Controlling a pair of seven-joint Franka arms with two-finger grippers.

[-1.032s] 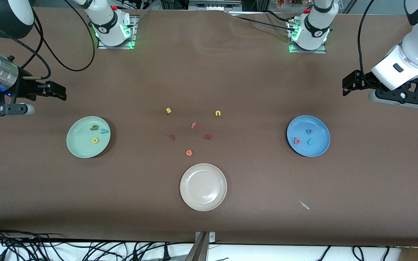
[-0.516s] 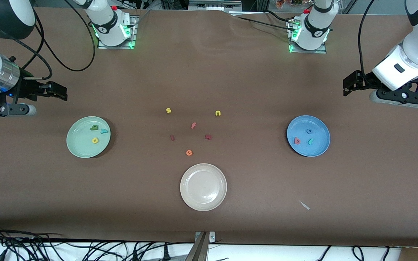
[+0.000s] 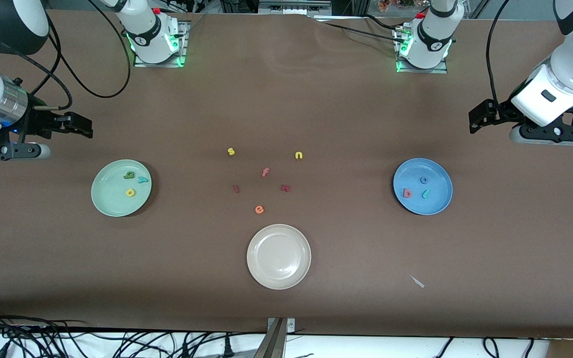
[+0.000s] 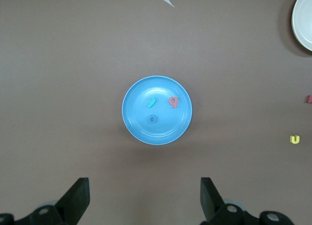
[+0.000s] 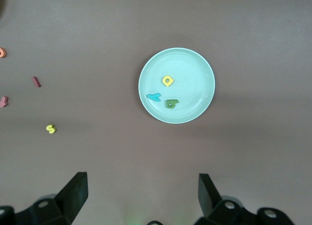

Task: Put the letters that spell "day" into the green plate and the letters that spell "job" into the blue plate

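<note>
Brown tabletop [image 3: 346, 278]. Nearest the front camera sits a cream plate [image 3: 279, 256]. Farther off, the green plate [image 3: 112, 205] holds the green "d" [image 3: 129, 175] at 12 o'clock, teal "y" [image 3: 143, 179] at 2, yellow "a" [image 3: 130, 192] centred. The blue plate [image 3: 438, 201] holds the "o" [image 3: 424, 180] at 12, "b" [image 3: 407, 193] at 9, "j" [image 3: 426, 194] centred. Loose letters lie between the plates. The right gripper [image 5: 141, 193] and left gripper [image 4: 145, 196] hang above, open, empty.

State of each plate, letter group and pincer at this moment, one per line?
green plate: holds d, a, y
blue plate: holds j, o, b
cream-white plate: empty
loose letters: on table between the plates
left pincer: open, empty, above table
right pincer: open, empty, above table
</note>
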